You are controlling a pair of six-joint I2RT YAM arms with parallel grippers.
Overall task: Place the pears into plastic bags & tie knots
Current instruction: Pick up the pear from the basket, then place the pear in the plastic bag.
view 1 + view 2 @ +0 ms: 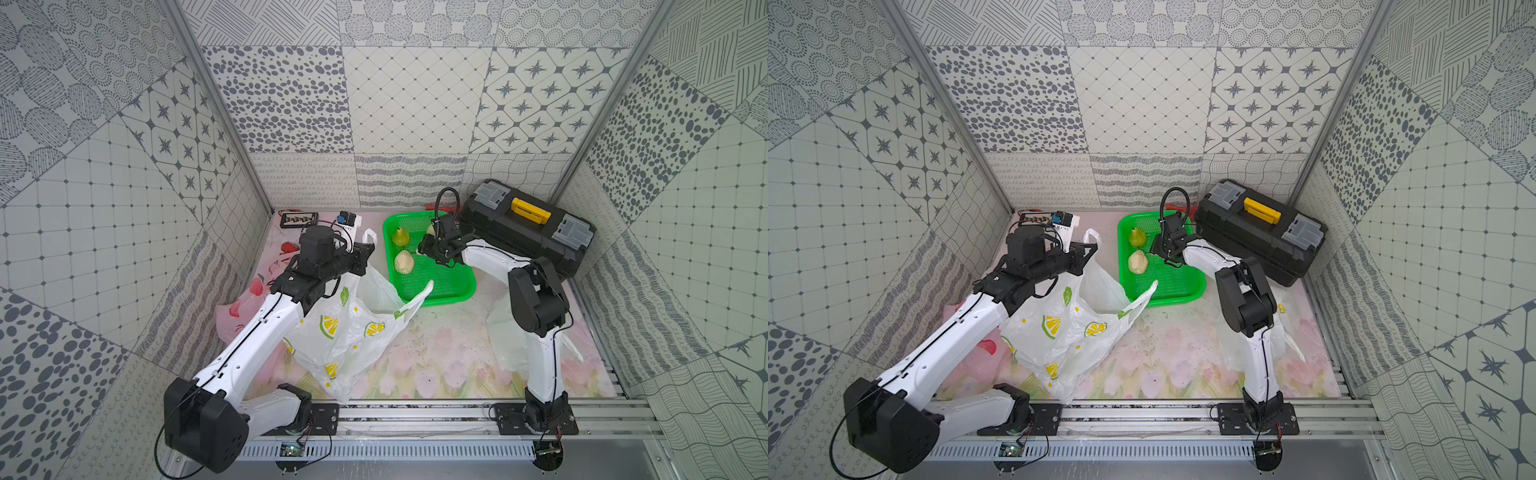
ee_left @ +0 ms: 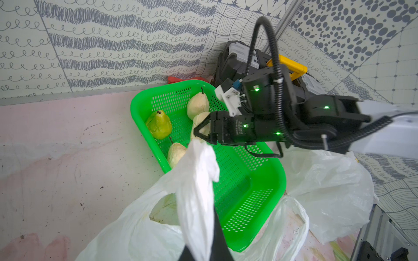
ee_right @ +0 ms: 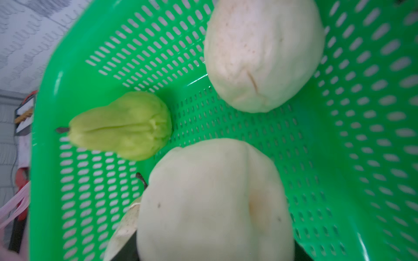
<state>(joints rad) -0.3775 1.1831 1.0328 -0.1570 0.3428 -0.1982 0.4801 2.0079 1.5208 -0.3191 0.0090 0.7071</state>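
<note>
a cream pear (image 3: 214, 203) lies in the green basket (image 1: 449, 286) at the worktop's far edge, between the spread jaws of the right gripper (image 2: 198, 132); whether they grip it, i cannot tell. squeezed off-centre, it could roll free. the left gripper (image 1: 365, 254) pinches the bag (image 1: 345, 328) by its handle; the mouth could sag.

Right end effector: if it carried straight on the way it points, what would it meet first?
The pale pear directly ahead in the green basket; it seems to sit between the jaws, though contact is unclear.
</note>
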